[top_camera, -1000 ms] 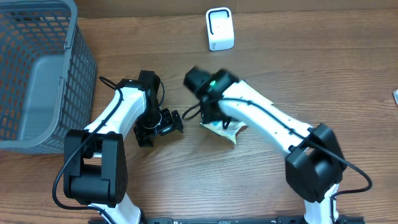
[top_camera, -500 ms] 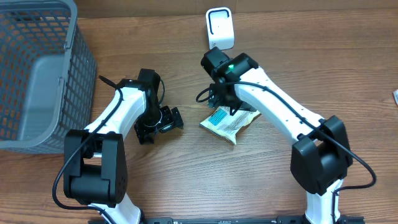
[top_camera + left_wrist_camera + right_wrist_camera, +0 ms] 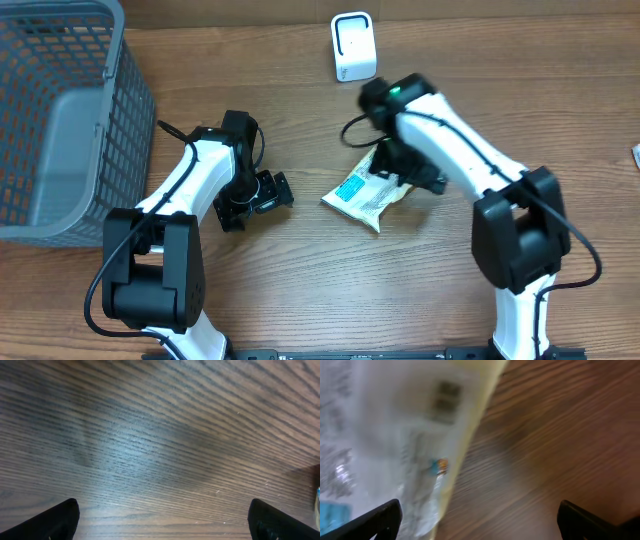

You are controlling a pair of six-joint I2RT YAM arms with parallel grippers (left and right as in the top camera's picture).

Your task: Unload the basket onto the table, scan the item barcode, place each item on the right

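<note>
The item is a flat white and pale-yellow packet (image 3: 362, 198) with a blue label, lying on the wooden table at the centre. A white scanner (image 3: 353, 46) stands at the back edge. My right gripper (image 3: 415, 175) hovers open over the packet's right end. In the right wrist view the packet (image 3: 405, 435) fills the left side, with its print blurred, and the right gripper (image 3: 480, 527) holds nothing. Left of the packet my left gripper (image 3: 255, 203) is open and apart from it. The left wrist view has only bare wood between the left gripper's (image 3: 162, 525) fingertips.
A grey mesh basket (image 3: 120, 130) takes up the far left of the table. A small pale object (image 3: 636, 153) sits at the right edge.
My right arm has swung to the right, and is now over the right end of the packet, which stays flat on the table. Its jaws have opened a bit wider. The left arm has not moved.
</note>
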